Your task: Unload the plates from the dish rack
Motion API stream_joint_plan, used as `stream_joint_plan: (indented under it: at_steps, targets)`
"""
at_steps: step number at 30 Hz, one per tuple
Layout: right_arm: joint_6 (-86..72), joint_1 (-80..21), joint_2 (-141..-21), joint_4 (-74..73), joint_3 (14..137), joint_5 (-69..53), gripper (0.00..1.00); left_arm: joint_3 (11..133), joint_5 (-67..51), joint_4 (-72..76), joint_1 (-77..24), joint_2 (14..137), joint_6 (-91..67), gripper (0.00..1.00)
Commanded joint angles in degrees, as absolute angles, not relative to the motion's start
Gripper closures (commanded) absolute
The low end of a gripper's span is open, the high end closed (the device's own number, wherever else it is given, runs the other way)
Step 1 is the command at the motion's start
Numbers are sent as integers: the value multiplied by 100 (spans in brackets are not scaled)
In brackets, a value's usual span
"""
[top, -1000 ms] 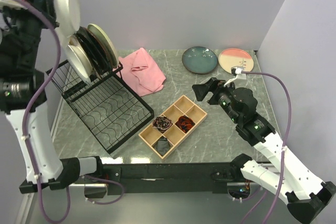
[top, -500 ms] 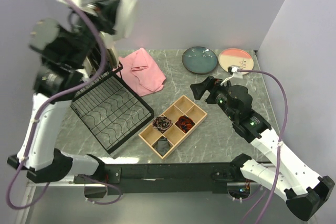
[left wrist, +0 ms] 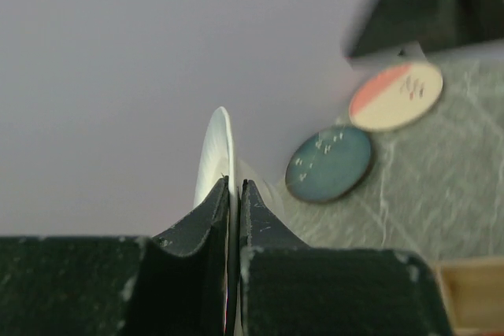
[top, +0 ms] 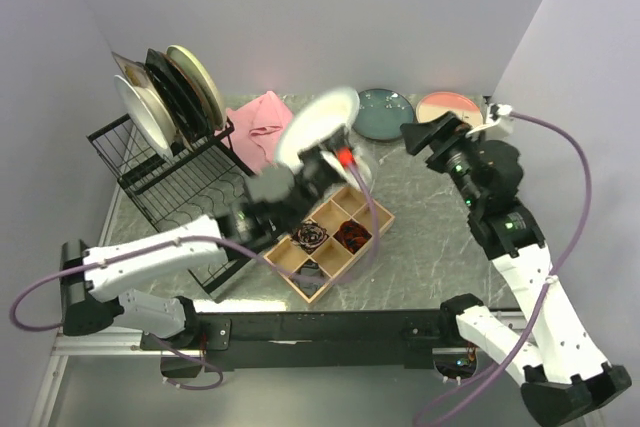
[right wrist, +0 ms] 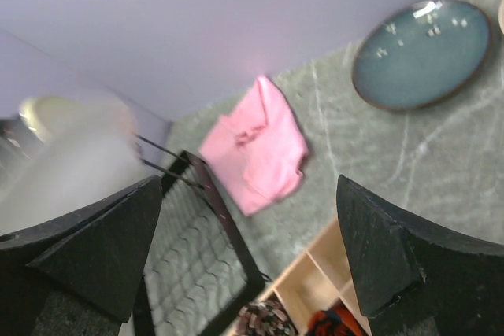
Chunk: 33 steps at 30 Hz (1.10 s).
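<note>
Blurred white plate (top: 320, 122); pink-cream plate (top: 447, 104) half behind right claw (top: 418, 133)

- The left gripper (left wrist: 235, 186) is clamped on the rim of a white plate (left wrist: 214, 155), which stands upright and edge-on.
- To the far right, a round teal plate (left wrist: 329, 164) lies flat on the marbled table (left wrist: 441, 186).
- A pink-and-cream plate (left wrist: 395, 96) lies just beside it, farther right.
- A dark blurred shape (left wrist: 425, 1), the right gripper, hangs nearer than that plate.
- A wooden tray corner (left wrist: 468, 297) shows near right.
</note>
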<state>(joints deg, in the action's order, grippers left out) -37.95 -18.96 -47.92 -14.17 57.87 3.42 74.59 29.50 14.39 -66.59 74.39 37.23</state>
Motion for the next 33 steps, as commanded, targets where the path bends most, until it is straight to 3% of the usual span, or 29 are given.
stream_joint_plan:
  at_steps: [1,6,15,30,33]
  targets:
    - [-4035,-1477,-4693,-1318,6301,-860,4,6690,4076,4364,-7294,7250,5894,99]
    - [-4043,-1468,-4869,-1389,6504,-1957,8,5995,4429,5746,-7795,7768,6933,99]
    - [-4052,-1450,-5273,-1135,6223,-2583,14,5572,4526,8383,-8244,9184,9139,99]
    - [-3973,-1433,-5607,-949,5660,-2865,27,5660,4447,9193,-8244,10151,9581,99]
    - [-3885,-1441,-5660,-792,5590,-3093,36,5634,4447,9036,-8244,10116,9396,99]
